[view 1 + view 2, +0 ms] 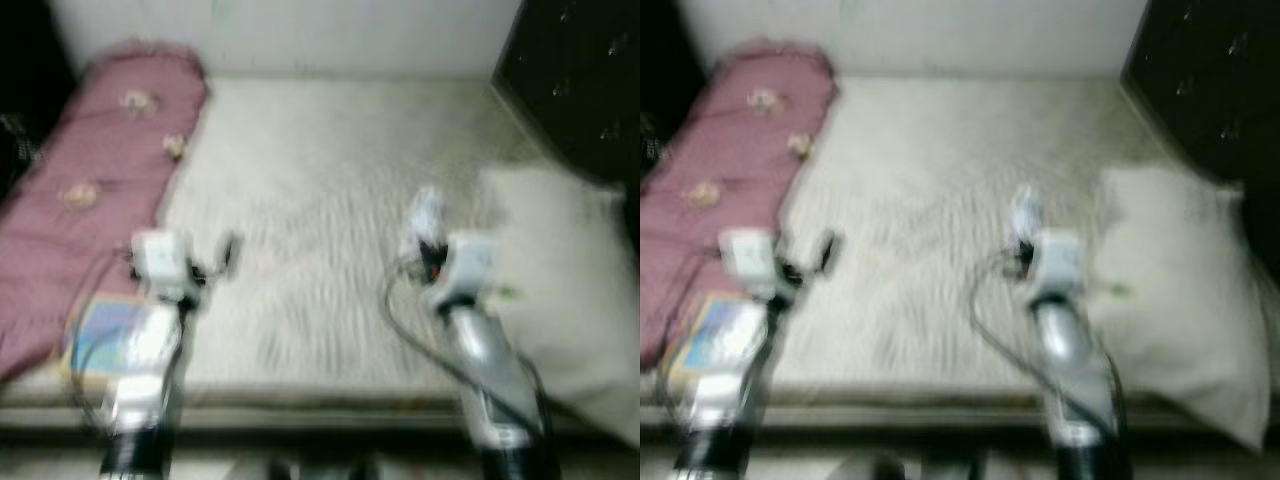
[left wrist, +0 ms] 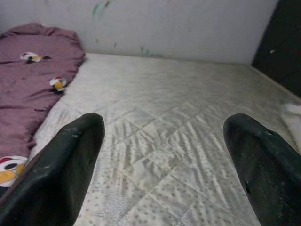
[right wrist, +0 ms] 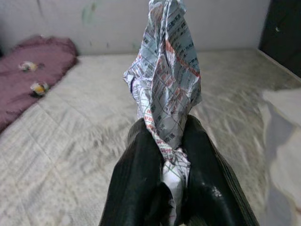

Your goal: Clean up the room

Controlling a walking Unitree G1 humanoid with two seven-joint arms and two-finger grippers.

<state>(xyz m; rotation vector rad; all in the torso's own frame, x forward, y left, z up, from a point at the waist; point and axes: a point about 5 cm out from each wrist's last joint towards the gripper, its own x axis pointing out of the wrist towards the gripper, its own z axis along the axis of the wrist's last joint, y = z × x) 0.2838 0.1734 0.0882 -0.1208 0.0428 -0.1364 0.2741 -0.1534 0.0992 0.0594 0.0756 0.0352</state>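
Wrapper: crumpled printed foil or paper, silver with red and dark lettering, standing up out of the right claw above the bed. Held clear of the mattress; nothing else touches it.

Right claw: pinched tight on the wrapper's lower twisted end, both black fingers pressed against it. In the head views it hangs over the mattress toward 4 o'clock of centre, just beside the white pillow at 3 o'clock.

Left claw: spread wide, nothing between its fingers, hovering over bare quilted mattress at about 8 o'clock.

Step in hand, by judgement: litter is picked up and being carried; disposal not yet done. Head views are blurred, which suggests the robot is moving.

Next move, by judgement: keep the pinch firm and take the wrapper to a bin; none is visible from here.

Other items on the bed: maroon quilt with small printed figures, rolled along the 9 to 11 o'clock edge; a blue-and-yellow flat item, possibly a book, at 8 o'clock by the left arm. Dark cabinet at 2 o'clock.
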